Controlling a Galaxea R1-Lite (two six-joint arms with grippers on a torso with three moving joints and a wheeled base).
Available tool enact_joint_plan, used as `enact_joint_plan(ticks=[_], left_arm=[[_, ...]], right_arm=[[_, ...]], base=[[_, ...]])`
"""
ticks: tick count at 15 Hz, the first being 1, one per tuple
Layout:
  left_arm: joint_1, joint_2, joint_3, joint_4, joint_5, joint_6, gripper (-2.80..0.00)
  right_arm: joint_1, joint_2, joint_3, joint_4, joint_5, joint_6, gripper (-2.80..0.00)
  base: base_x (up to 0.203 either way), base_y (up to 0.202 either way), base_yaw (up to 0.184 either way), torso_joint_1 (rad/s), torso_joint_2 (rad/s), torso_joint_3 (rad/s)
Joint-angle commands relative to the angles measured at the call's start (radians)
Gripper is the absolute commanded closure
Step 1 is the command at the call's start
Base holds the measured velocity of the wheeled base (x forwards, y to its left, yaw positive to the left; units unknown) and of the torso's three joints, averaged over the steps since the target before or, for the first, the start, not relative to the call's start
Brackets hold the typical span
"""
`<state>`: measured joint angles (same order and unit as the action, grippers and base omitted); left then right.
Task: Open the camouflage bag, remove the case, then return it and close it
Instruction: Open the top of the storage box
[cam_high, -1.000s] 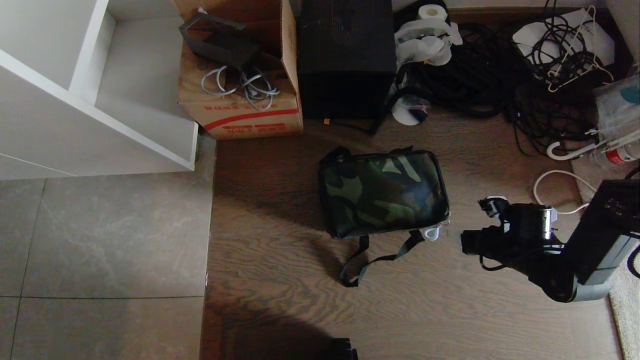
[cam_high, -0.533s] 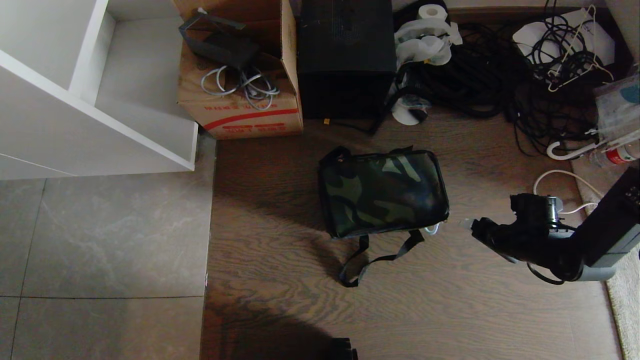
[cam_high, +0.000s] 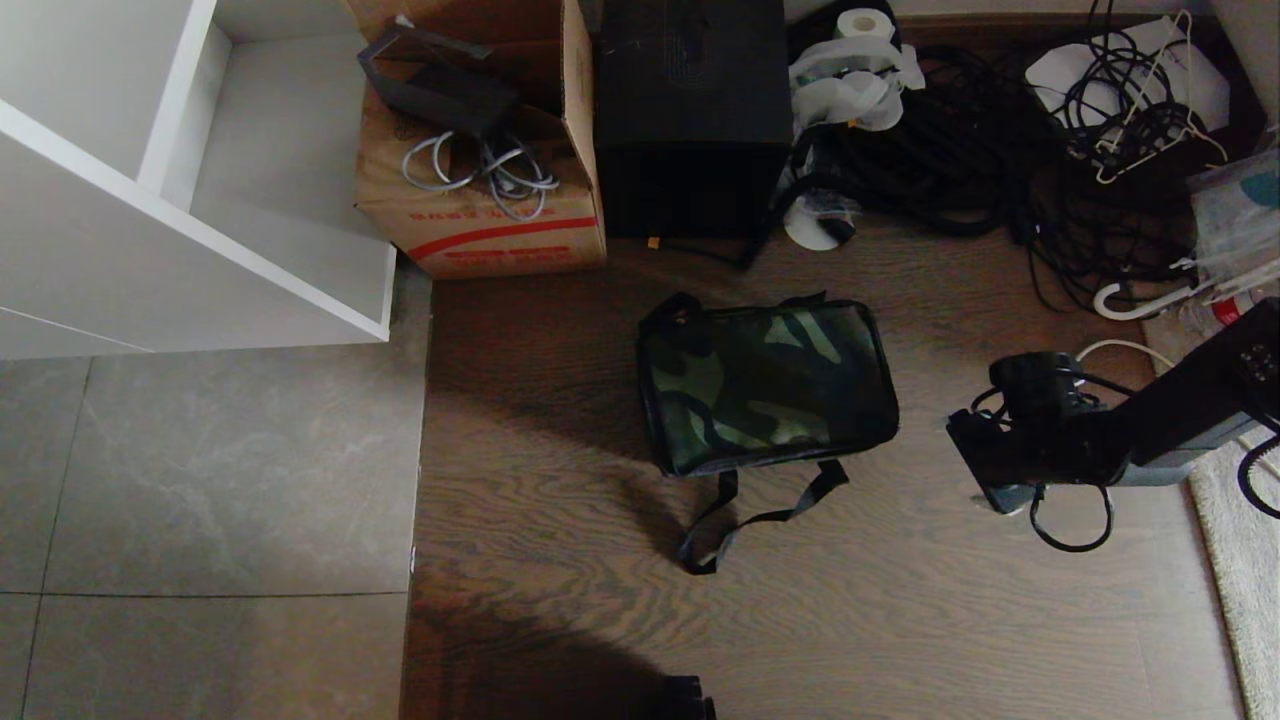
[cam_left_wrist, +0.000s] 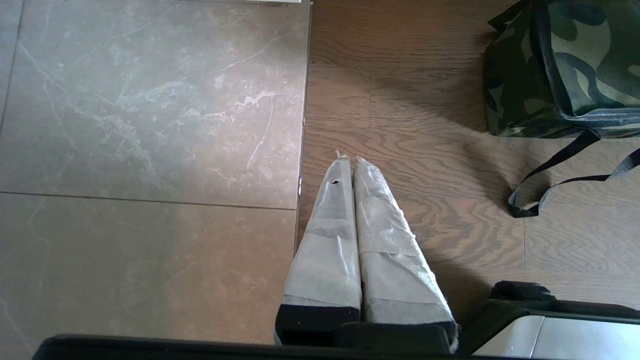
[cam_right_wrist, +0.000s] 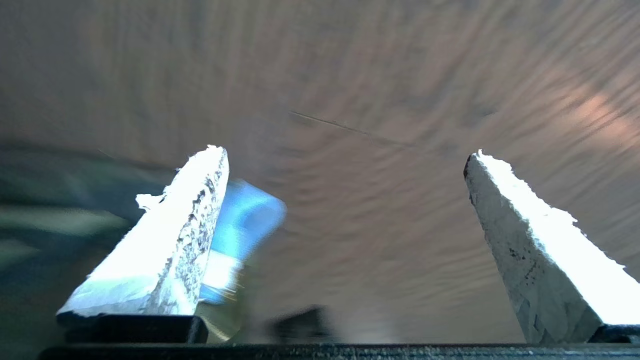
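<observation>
The camouflage bag (cam_high: 765, 385) lies on the wood floor with its lid down; its left end also shows in the left wrist view (cam_left_wrist: 575, 65). The case is hidden. My right gripper (cam_high: 975, 460) hangs low over the floor just right of the bag, apart from it. Its jaws stand wide open (cam_right_wrist: 347, 155) with only floor between them. A blurred pale blue-white tag (cam_right_wrist: 240, 235) lies beside one finger, next to the bag's dark edge (cam_right_wrist: 40, 200). My left gripper (cam_left_wrist: 350, 161) is parked over the seam between tile and wood, shut and empty.
The bag's black strap (cam_high: 760, 515) trails toward me on the floor. Behind it stand a brown cardboard box (cam_high: 480, 200) and a tall black box (cam_high: 690, 120), with tangled cables (cam_high: 1000, 150) at back right. A white shelf (cam_high: 200, 200) is on the left, a rug (cam_high: 1235, 560) on the right.
My right wrist has rolled over and the hand has drawn slightly right and away from the bag's near corner, jaws widening. The white pull at that corner no longer shows from above.
</observation>
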<state>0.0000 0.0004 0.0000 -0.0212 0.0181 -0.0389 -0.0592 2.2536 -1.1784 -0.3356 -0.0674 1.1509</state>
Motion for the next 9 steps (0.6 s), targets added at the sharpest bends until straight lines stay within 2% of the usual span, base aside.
enact_joint_plan(ticks=[1,4,7,9], left_arm=[[0.0,-0.002,0.009,0.0,0.0,-0.001,0.0],[0.0,0.0,0.009,0.0,0.0,-0.001,0.0],[0.0,0.0,0.009,-0.002,0.0,-0.001,0.0],[0.0,-0.001,0.009,0.0,0.0,-0.001,0.0]], right_arm=[[0.017,0.018,-0.137,0.125,0.001,0.119,-2.8],[0.071,0.038,-0.265,0.253,0.015,0.246,-2.8],[0.108,0.046,-0.315,0.266,0.047,0.376,-2.8],[0.133,0.052,-0.323,0.276,0.054,0.421,-2.8]], base=[[0.0,0.0,0.0,0.0,0.0,0.0],[0.0,0.0,0.0,0.0,0.0,0.0],[0.0,0.0,0.0,0.0,0.0,0.0],[0.0,0.0,0.0,0.0,0.0,0.0]])
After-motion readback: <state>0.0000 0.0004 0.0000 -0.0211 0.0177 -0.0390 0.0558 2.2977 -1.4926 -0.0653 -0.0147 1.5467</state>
